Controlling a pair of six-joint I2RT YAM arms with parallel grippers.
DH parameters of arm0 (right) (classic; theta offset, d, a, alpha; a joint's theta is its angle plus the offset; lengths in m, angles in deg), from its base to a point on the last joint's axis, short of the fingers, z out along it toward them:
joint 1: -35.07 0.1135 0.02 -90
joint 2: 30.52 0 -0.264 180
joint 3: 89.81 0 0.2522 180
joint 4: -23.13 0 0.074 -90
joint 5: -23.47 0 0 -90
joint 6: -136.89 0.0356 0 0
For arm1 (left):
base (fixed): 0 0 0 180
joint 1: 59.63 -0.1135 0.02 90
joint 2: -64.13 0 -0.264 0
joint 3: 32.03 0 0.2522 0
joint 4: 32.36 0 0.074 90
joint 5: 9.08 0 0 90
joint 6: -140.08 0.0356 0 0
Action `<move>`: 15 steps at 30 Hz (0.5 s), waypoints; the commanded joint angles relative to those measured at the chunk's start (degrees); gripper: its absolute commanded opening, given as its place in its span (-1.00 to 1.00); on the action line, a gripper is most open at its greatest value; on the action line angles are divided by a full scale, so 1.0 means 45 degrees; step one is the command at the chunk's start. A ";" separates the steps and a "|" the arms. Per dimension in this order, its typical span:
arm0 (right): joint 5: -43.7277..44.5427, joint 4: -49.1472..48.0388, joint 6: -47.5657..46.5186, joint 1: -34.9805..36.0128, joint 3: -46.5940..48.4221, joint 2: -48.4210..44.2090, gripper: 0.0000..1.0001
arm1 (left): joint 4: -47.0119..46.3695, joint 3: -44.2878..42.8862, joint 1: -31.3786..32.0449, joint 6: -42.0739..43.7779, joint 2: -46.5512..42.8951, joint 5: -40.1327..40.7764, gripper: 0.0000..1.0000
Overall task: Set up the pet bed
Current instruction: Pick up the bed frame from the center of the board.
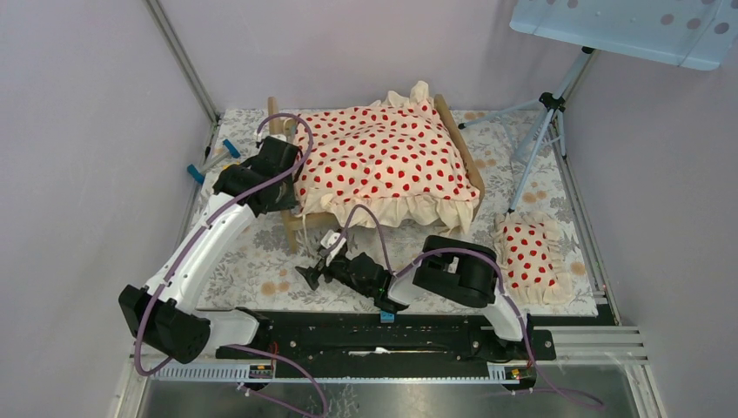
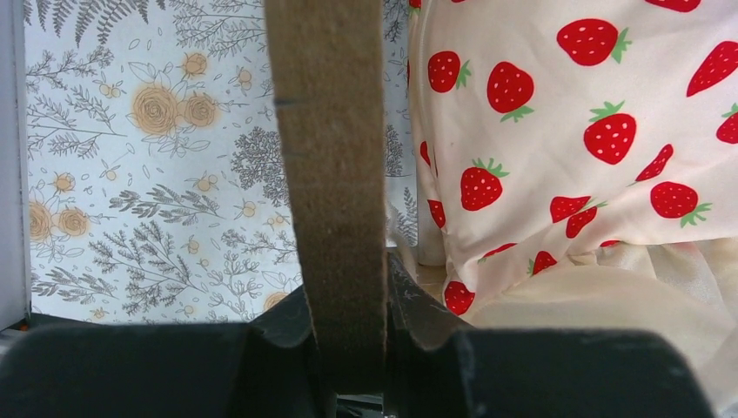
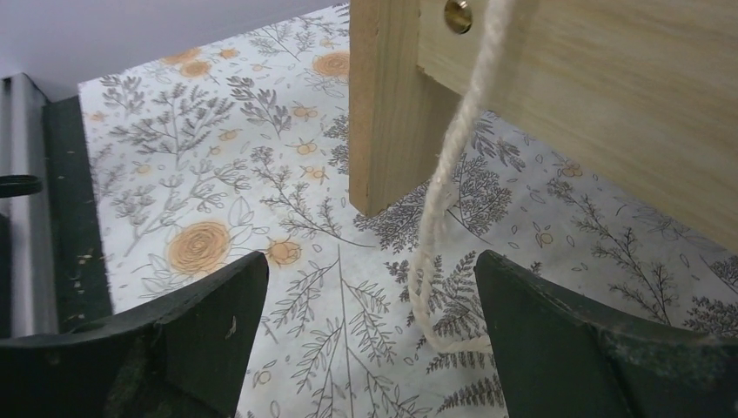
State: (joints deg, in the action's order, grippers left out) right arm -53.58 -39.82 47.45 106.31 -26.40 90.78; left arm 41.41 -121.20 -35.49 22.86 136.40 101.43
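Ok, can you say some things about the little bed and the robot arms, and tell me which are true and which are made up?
1. The strawberry blanket lies on the pet bed. True.
2. The pillow is on the bed. False: it lies on the table, to the right of the bed.
3. The left fingers pinch the bed's wooden edge. True.
4. The right fingers hold the pillow. False: they are open and empty, near a bed leg.

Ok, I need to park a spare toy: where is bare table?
Near-left, between the left arm and the right fingers; a strip between the pet bed and the tripod. Crowded along the bed's front, where the right arm lies.
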 commanded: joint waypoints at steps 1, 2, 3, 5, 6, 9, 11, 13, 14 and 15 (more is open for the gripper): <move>0.0715 -0.1137 -0.1371 0.0055 0.0910 0.0796 0.89 | -0.0937 -0.1470 0.0048 0.1160 -0.0110 -0.0818 -1.00; 0.0716 -0.1138 -0.1566 0.0041 0.1068 0.0975 0.88 | -0.0909 -0.1547 0.0046 0.1176 -0.0094 -0.0854 -1.00; 0.0765 -0.1135 -0.1781 0.0029 0.1251 0.1178 0.88 | -0.0869 -0.1608 0.0036 0.1200 -0.0085 -0.0870 -1.00; 0.0873 -0.1168 -0.2114 -0.0009 0.1584 0.1559 0.86 | -0.0788 -0.1742 0.0026 0.1235 -0.0073 -0.0903 -1.00; 0.0963 -0.1363 -0.2290 -0.0016 0.1733 0.1830 0.85 | -0.0761 -0.1801 0.0011 0.1258 -0.0082 -0.0911 -1.00; 0.1297 -0.1865 -0.2594 -0.0096 0.2143 0.2389 0.80 | -0.0607 -0.2002 -0.0030 0.1274 -0.0083 -0.1003 -1.00; 0.1701 -0.2103 -0.2679 -0.0128 0.2434 0.2745 0.75 | -0.0591 -0.2033 -0.0033 0.1247 -0.0119 -0.1169 -1.00; 0.1972 -0.2466 -0.2837 -0.0161 0.2677 0.3131 0.69 | -0.0602 -0.2035 -0.0052 0.1262 -0.0108 -0.1281 -1.00; 0.2116 -0.2600 -0.2970 -0.0181 0.2866 0.3325 0.67 | -0.0608 -0.2042 -0.0050 0.1279 -0.0099 -0.1312 -1.00; 0.2192 -0.2668 -0.3092 -0.0182 0.2999 0.3491 0.65 | -0.0607 -0.2039 -0.0052 0.1293 -0.0112 -0.1340 -1.00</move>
State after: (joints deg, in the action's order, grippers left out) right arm -48.31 -44.63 37.24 106.09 -16.39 103.87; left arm 42.83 -124.53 -36.14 23.93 138.17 99.77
